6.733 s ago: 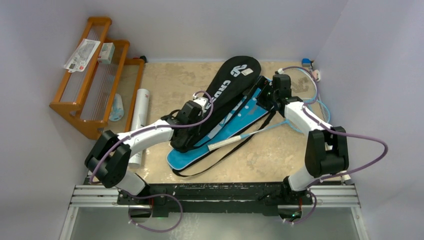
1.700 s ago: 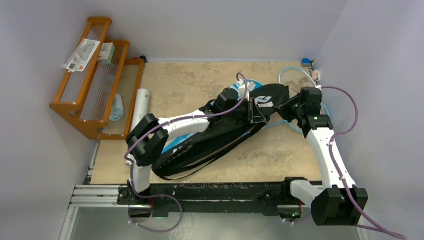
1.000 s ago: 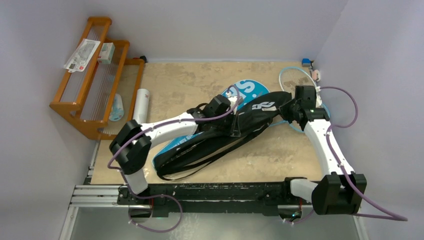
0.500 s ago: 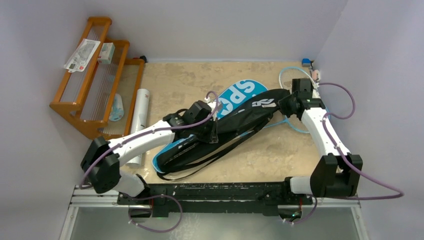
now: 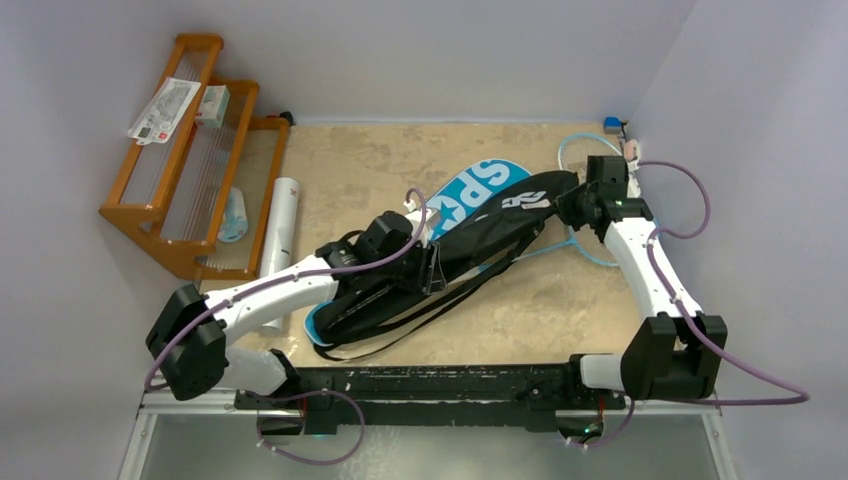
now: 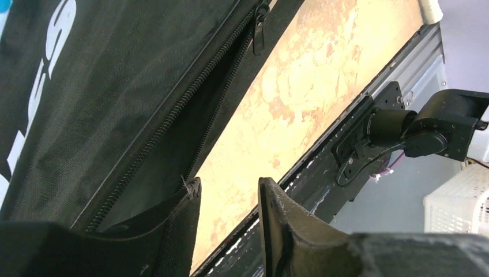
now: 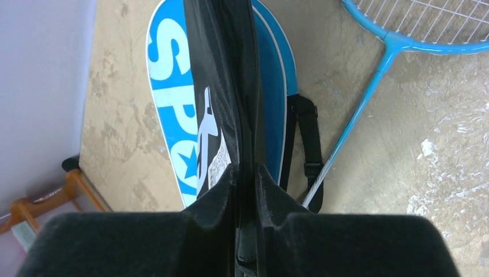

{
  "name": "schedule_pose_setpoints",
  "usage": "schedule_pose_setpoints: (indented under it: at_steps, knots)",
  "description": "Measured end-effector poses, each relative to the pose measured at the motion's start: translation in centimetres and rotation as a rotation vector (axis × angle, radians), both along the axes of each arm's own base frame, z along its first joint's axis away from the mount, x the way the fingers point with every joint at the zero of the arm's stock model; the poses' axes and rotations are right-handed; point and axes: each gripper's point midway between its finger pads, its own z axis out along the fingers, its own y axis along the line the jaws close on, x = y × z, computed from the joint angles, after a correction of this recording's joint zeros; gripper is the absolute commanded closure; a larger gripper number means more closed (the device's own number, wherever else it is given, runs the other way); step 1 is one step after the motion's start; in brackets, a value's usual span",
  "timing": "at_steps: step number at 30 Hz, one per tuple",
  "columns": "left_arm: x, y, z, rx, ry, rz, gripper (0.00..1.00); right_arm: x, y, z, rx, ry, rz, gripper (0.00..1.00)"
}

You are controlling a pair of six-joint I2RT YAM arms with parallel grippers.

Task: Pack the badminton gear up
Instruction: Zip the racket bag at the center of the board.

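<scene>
Where pale walls [image 5: 430, 50] round mottled tan table [image 5: 380, 160], right pincer [image 7: 245, 170] tight on black cover [image 7: 222, 69], left pincer [image 6: 228, 190] agape.

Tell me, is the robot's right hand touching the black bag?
Touching. The right wrist view shows it: the right hand has both fingers pressed against the black bag, with the bag's edge pinched between them.
</scene>
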Motion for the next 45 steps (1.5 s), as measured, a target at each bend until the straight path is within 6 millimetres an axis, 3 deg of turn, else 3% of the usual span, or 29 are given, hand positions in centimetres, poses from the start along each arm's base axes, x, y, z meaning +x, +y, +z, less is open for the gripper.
schedule_pose_setpoints:
  at_steps: [5, 9, 14, 21, 24, 28, 45]
  knots:
    - [0.3, 0.9, 1.6, 0.022, -0.11, -0.013, 0.44, 0.1, 0.2, 0.2, -0.006, -0.009, 0.023, 0.92]
    - [0.6, 0.8, 3.9, -0.014, -0.17, -0.013, 0.48, 0.3, 0.5, 0.3, 0.008, -0.01, 0.04, 0.93]
    - [0.5, -1.7, 4.8, -0.138, -0.144, -0.05, 0.55, 0.4, 0.8, 0.5, 0.022, -0.014, 0.052, 0.93]
    - [1.1, -3.9, 4.0, -0.263, -0.076, 0.014, 0.62, 0.2, 0.9, 1.2, 0.026, -0.034, 0.051, 0.93]
    - [2.1, -4.7, 4.3, -0.308, -0.063, 0.074, 0.58, 0.0, 0.9, 2.1, 0.029, -0.062, 0.049, 0.93]
    - [3.5, -5.3, 3.1, -0.284, -0.007, 0.174, 0.56, -0.2, 0.9, 2.9, 0.029, -0.085, 0.049, 0.93]
    - [5.0, -7.1, 0.4, -0.296, 0.141, 0.329, 0.56, -0.2, 0.9, 2.6, 0.034, -0.082, 0.044, 0.93]
